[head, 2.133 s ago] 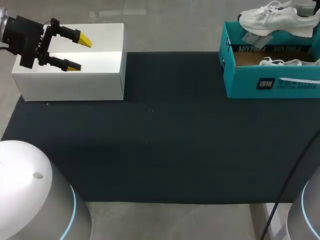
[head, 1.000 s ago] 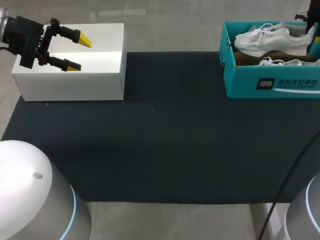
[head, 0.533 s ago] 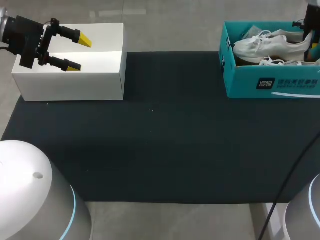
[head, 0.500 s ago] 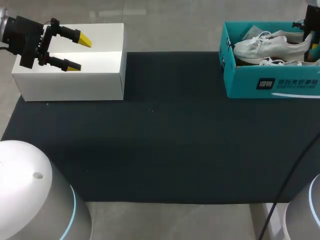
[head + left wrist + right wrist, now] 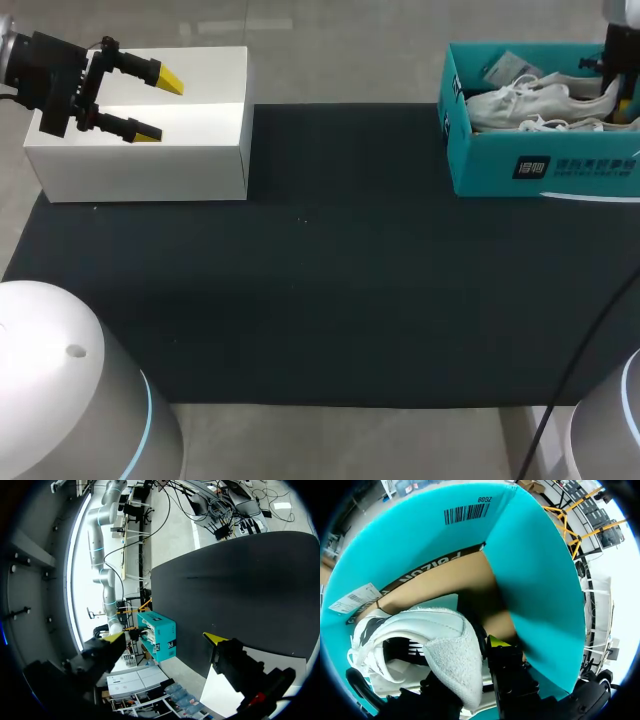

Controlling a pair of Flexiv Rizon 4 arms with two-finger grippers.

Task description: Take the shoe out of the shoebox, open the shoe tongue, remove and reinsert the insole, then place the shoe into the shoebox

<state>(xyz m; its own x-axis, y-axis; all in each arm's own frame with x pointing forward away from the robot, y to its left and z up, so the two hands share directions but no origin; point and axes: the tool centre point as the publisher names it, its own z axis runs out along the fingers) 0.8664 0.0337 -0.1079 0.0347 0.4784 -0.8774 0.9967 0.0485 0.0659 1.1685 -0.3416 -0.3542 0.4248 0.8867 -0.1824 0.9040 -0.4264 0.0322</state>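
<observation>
A white shoe (image 5: pixel 540 98) lies toe-left inside the teal shoebox (image 5: pixel 520 165) at the table's far right, over a second white shoe (image 5: pixel 575 124). My right gripper (image 5: pixel 616 88) is down in the box at the shoe's heel. In the right wrist view it (image 5: pixel 472 652) is shut on the padded heel collar (image 5: pixel 452 665), with one yellow fingertip (image 5: pixel 497 641) showing beside it against the brown cardboard (image 5: pixel 535 590). My left gripper (image 5: pixel 158 106) hangs open and empty over the white box (image 5: pixel 140 155) at the far left. In the left wrist view its yellow fingertips (image 5: pixel 216 638) stand wide apart, the shoebox (image 5: pixel 160 639) far ahead.
A black mat (image 5: pixel 330 290) covers the table between the white box and the shoebox. A paper tag (image 5: pixel 500 68) lies in the shoebox's left end. A dark cable (image 5: pixel 585 340) runs over the table's right side.
My right gripper has lowered the shoe from above the shoebox down into it, where it now lies flatter. The left arm has not moved.
</observation>
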